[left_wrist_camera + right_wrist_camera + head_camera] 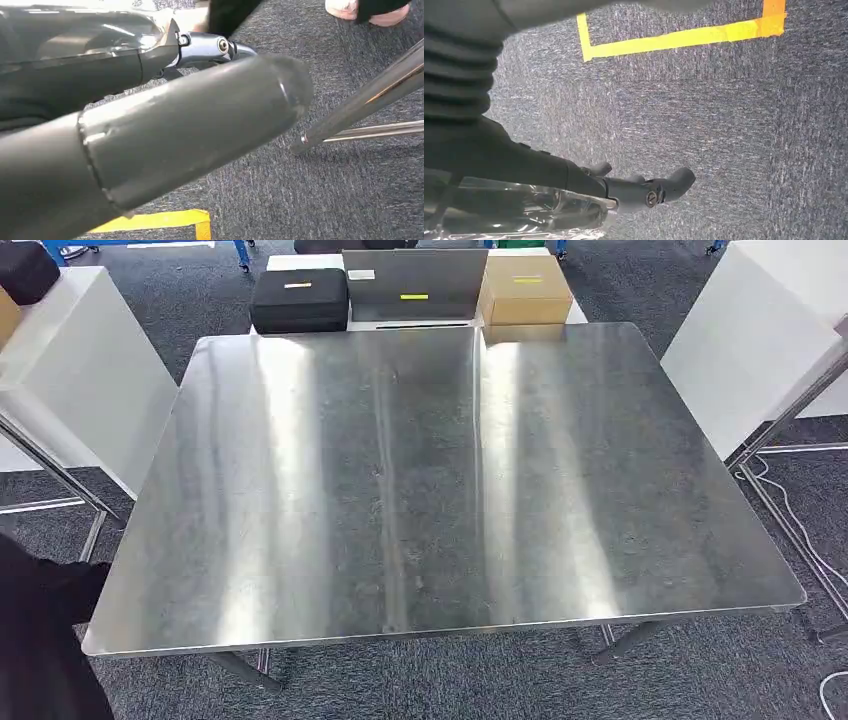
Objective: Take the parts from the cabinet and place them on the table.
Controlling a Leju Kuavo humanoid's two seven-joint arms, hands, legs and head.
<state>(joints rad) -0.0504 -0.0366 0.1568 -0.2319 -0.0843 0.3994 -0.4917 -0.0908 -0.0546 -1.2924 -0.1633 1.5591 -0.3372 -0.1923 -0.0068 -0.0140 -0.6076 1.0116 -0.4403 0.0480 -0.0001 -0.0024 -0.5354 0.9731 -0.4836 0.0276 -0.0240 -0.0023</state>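
A wide brushed-steel table stands right in front of me. White cabinet-like units flank it on the left and on the right. My left hand hangs low over the carpet, its thick grey thumb stretched out and one finger showing beyond it, nothing in its grasp. My right hand also hangs over the carpet, fingers nearly straight and holding nothing.
Past the table's far edge sit a black case, a grey panel and a cardboard box. A person in black stands at my near left, shoes by a table leg. Yellow floor tape.
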